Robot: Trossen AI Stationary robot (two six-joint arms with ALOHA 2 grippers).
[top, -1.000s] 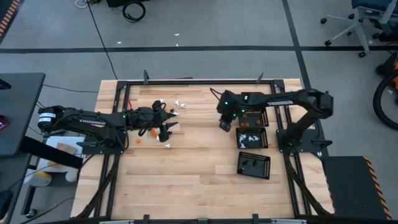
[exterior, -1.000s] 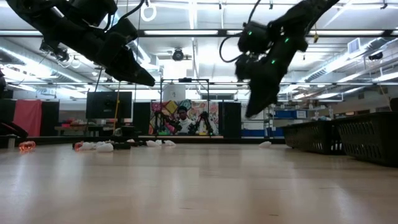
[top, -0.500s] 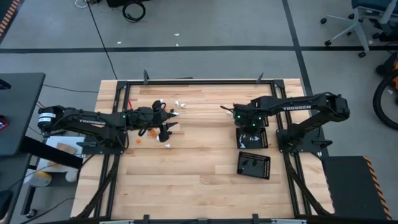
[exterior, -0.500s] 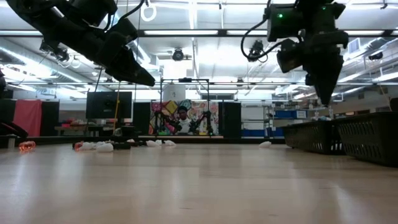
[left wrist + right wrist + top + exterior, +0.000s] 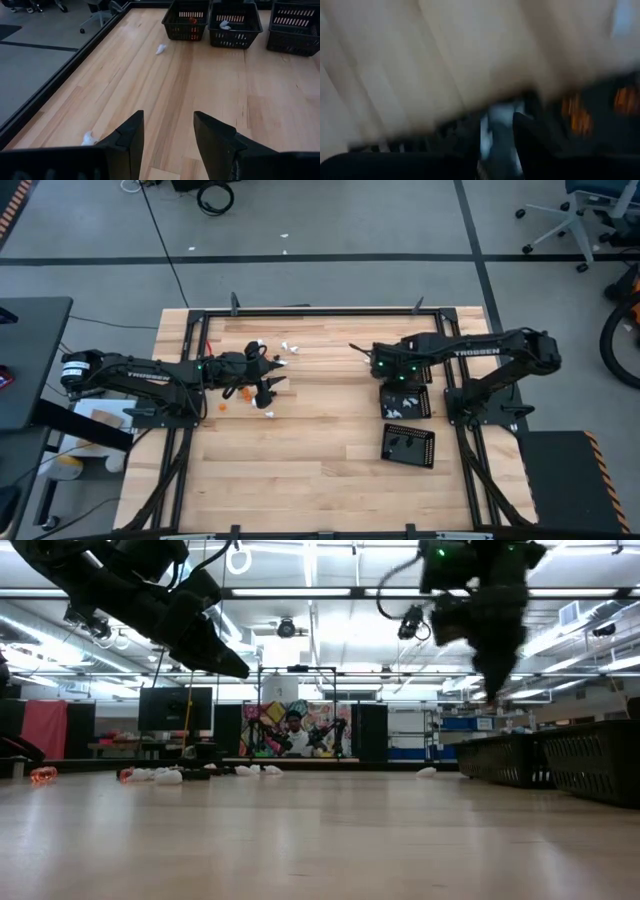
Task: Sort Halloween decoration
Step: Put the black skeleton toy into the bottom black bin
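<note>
We start at our right pincer (image 5: 397, 376), which hangs over the row of black trays (image 5: 406, 402) on the right side of the bench; our guess is that it sits there because a piece belongs in one of those trays. Its own wrist view is smeared: something pale shows between the dark fingers (image 5: 532, 135), with orange pieces in a tray just beyond, but we cannot tell whether the fingers are apart or clamped on a piece. Our left pincer (image 5: 167, 131) waits with its fingers apart and nothing between them, poised well above the bench (image 5: 320, 440) beside the loose pile, presumably ready for the next pick. The Halloween decoration (image 5: 268, 364) is split between two places: unsorted white and orange pieces lie scattered on the left half of the bench around that pincer, a white piece (image 5: 89, 138) just beside its fingers and another (image 5: 160, 48) farther off, while sorted ones already rest in the trays, orange in one, white in the next. We read that as sorting by colour, partly done. The bench is pale wood planks in a black metal frame. Beyond it are grey floor, an office chair (image 5: 570, 215), cables, and a lit workshop with shelving and a person (image 5: 293, 732) far behind.
</note>
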